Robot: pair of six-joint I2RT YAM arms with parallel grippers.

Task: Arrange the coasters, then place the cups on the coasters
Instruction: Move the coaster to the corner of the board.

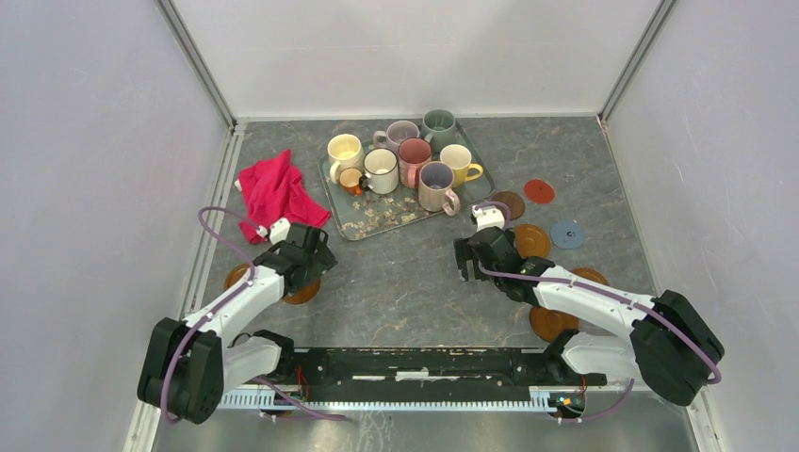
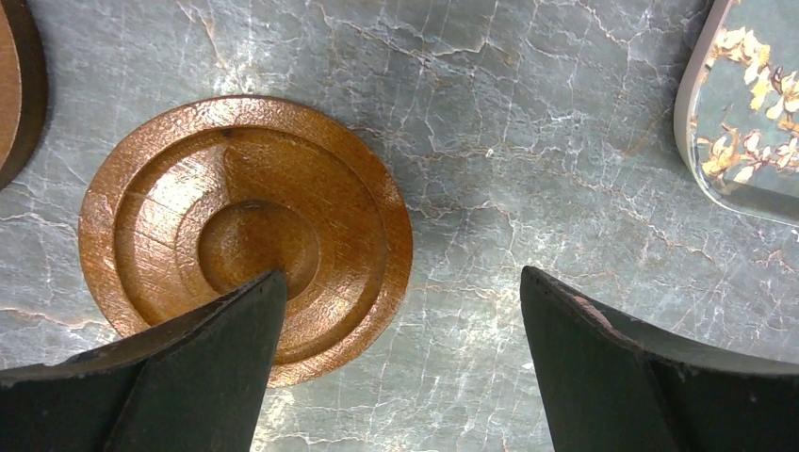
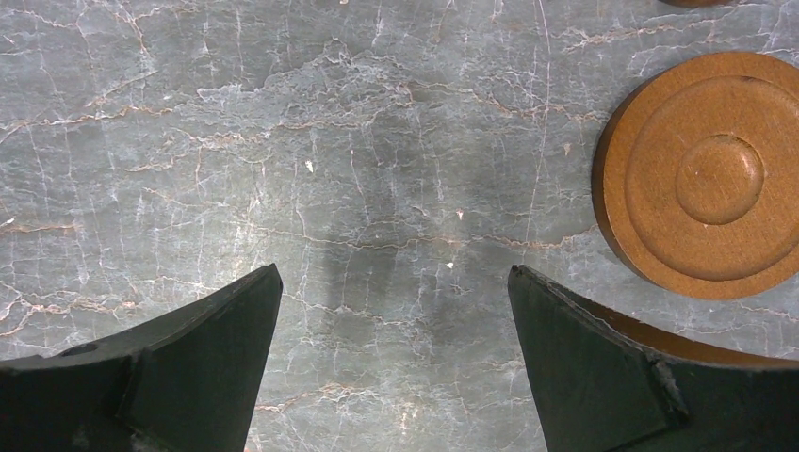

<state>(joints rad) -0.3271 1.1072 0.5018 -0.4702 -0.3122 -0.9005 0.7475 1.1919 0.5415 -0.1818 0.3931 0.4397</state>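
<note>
Overall, grey veined tabletop [image 1: 405, 282] w/ scattered coasters [image 1: 532, 240], white walls [image 1: 415, 56] around.

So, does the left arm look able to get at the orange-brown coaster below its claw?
Probably yes. The left claw stands open right above the coaster, one finger overlapping its rim; nothing lies on it, and the tray sits well aside.
</note>
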